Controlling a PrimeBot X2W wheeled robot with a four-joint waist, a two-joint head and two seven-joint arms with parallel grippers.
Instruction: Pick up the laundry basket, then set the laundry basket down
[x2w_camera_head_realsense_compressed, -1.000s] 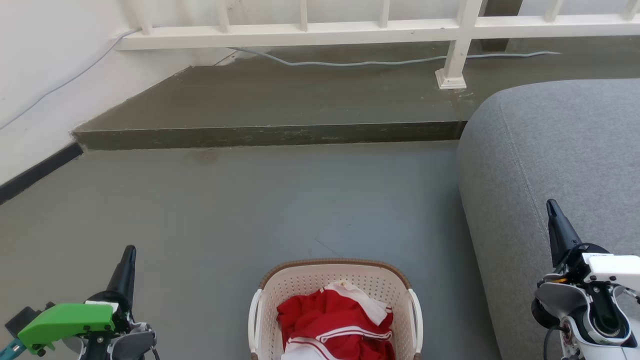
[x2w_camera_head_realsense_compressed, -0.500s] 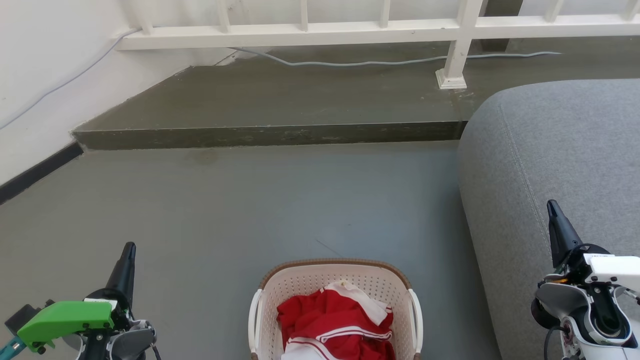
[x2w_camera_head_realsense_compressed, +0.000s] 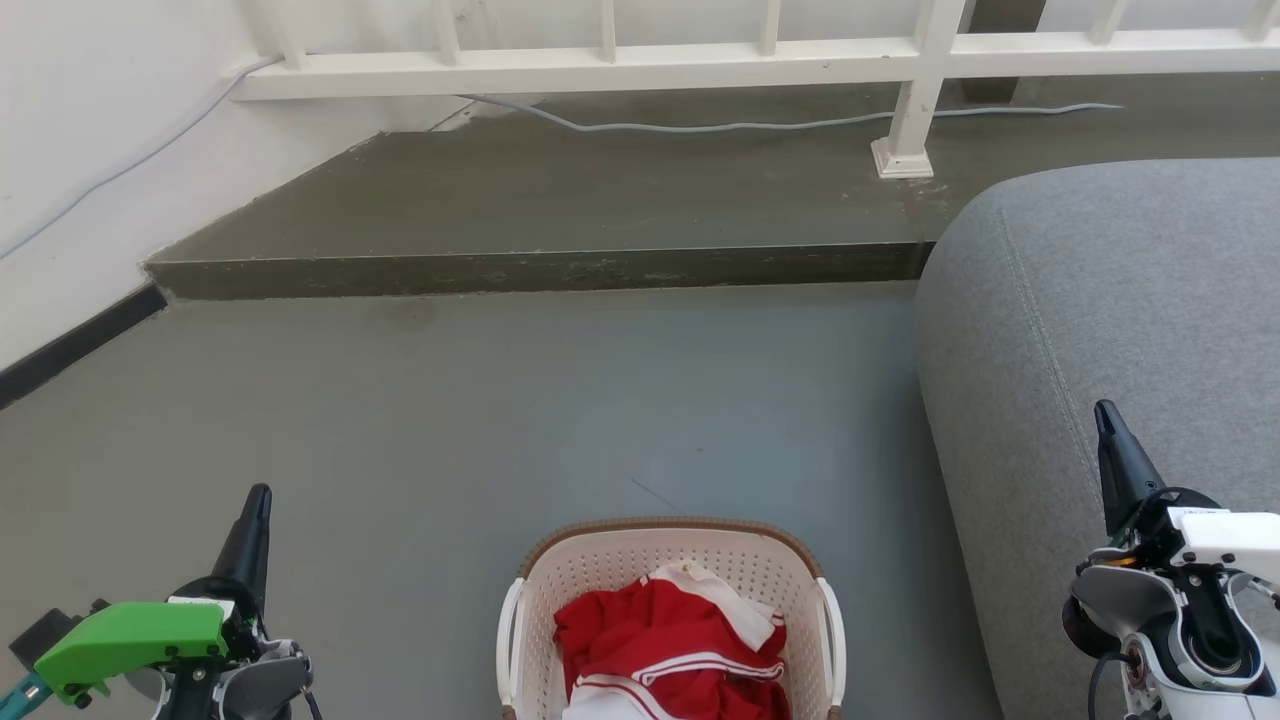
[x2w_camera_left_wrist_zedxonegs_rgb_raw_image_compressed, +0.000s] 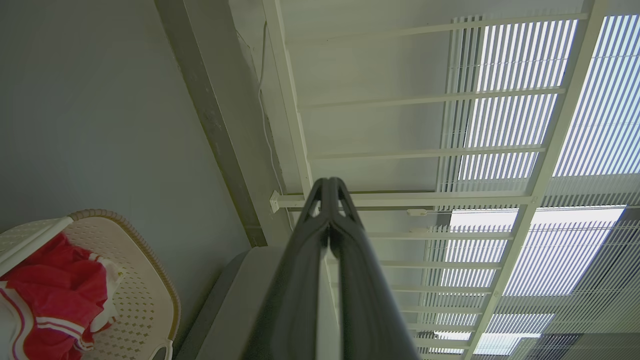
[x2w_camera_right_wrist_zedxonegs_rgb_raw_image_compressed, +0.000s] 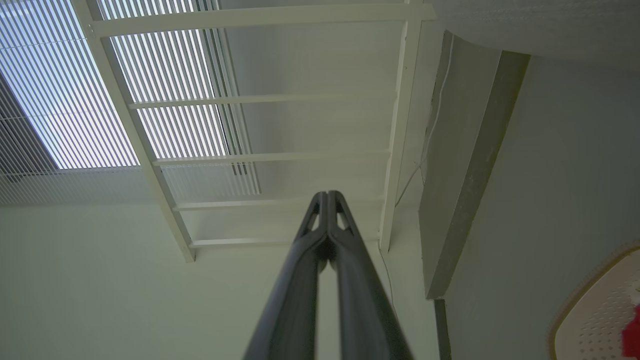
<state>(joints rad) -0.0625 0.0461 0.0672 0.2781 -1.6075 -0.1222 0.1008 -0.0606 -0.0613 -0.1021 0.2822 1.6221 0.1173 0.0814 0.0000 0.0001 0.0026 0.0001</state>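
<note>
Holds left gripper clenched and empty at lower left of frame, right gripper likewise at lower right. Finds cream-white perforated plastic laundry basket on grey floor at bottom centre, between both, roughly equidistant.

Setting: home living area.
You see grey sofa, white railing, laundry basket of red clothes.

Ahead of my left gripper and inward to the laundry basket the floor lies open, the grey sofa bulks close by my right gripper, and farther ahead a raised step and white railing bar the way.
</note>
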